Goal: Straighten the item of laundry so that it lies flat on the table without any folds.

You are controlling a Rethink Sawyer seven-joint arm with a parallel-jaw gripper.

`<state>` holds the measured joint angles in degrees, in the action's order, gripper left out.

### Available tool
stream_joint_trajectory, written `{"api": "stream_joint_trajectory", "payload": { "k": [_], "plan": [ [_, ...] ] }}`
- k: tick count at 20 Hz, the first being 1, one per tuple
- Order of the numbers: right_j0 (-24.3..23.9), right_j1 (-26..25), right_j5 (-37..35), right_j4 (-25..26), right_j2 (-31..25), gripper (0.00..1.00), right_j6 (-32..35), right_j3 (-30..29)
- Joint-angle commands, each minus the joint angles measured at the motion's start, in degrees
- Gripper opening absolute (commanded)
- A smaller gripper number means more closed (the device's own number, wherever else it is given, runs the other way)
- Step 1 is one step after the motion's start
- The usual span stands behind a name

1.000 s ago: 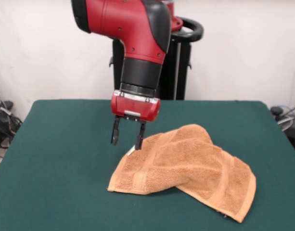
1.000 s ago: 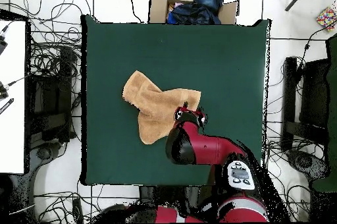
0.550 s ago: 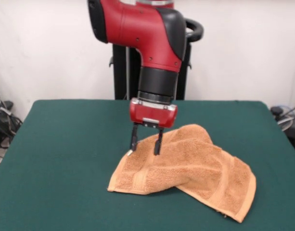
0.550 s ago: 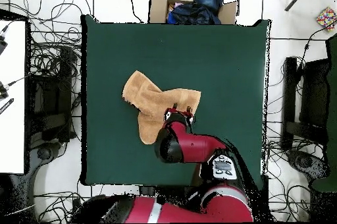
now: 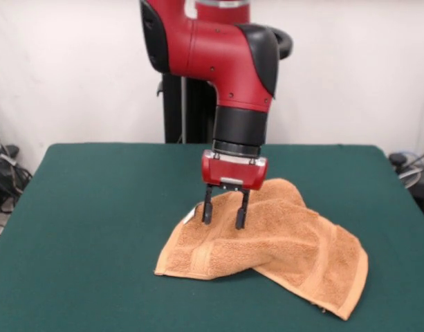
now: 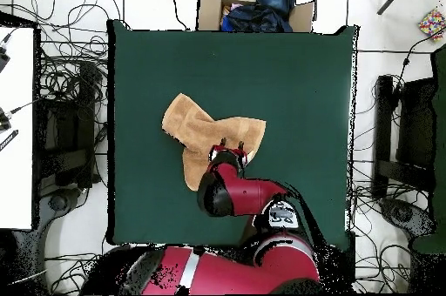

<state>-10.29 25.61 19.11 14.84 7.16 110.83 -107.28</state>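
Hovering spread and empty, the hand (image 5: 224, 215) (fingers apart) sits over the folded towel (image 5: 267, 242) on the table (image 5: 94, 207).

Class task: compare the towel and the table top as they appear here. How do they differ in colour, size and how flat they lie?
Colour: the towel is light orange-tan; the table is dark green.
Size: the towel covers only a small part of the table, which is far wider.
Flatness: the towel lies folded over itself in humped layers; the table top is smooth and level.
Shared: both have straight edges and corners.
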Motion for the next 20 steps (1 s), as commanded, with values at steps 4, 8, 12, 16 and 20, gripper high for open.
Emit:
{"api": "stream_joint_trajectory", "payload": {
  "k": [4, 8, 12, 16, 20],
  "plan": [
    [-3.1, -0.7, 1.3, -0.2, -3.8, 1.00, 8.7, 2.4],
    [-3.5, 1.4, -1.0, -0.8, -5.7, 1.00, 8.8, 2.5],
    [-1.1, -3.8, 2.2, -2.8, -3.8, 1.00, 8.2, 5.3],
    [-0.3, -7.4, 6.9, -3.7, -3.5, 1.00, 9.0, 6.7],
    [-0.1, -9.1, 8.9, -3.8, -3.2, 1.00, 8.9, 7.5]
  ]
}}
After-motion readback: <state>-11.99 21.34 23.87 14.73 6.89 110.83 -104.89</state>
